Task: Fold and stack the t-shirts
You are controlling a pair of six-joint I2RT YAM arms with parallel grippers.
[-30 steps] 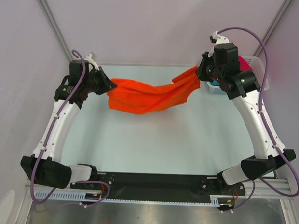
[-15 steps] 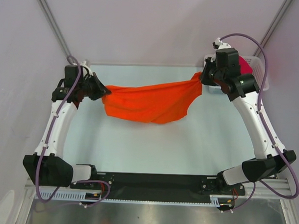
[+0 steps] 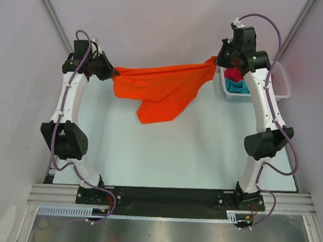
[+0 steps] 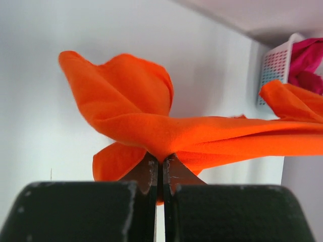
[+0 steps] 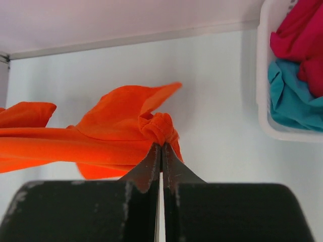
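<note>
Both arms reach up and toward the far edge of the table (image 3: 176, 153), each with its elbow bent partway along and its wrist turned inward. The left gripper (image 3: 107, 72) sits at the far left pointing right, and the right gripper (image 3: 219, 60) sits at the far right pointing left, just beside the white lattice basket (image 3: 281, 82). The orange t-shirt (image 3: 157, 89) hangs in the air between them, its upper edge strung from one gripper to the other and a loose flap drooping from the middle toward the table. The overhead view does not show whether that flap touches the surface, and the gripper bodies hide the grip itself there. The wrist views show the grip. On the left wrist camera the jaws are pressed together on a bunched fold, with cloth fanning above the fingertips (image 4: 151, 169) and a band running off to the right. On the right wrist camera the jaws pinch a gathered, puckered knot of the shirt's edge and the cloth streams away to the left. That camera also looks into the basket, where a crimson-pink t-shirt (image 5: 298, 35) lies crumpled against a teal t-shirt (image 5: 292, 96). The left wrist camera catches the basket's lattice wall and pink cloth over the rim
</note>
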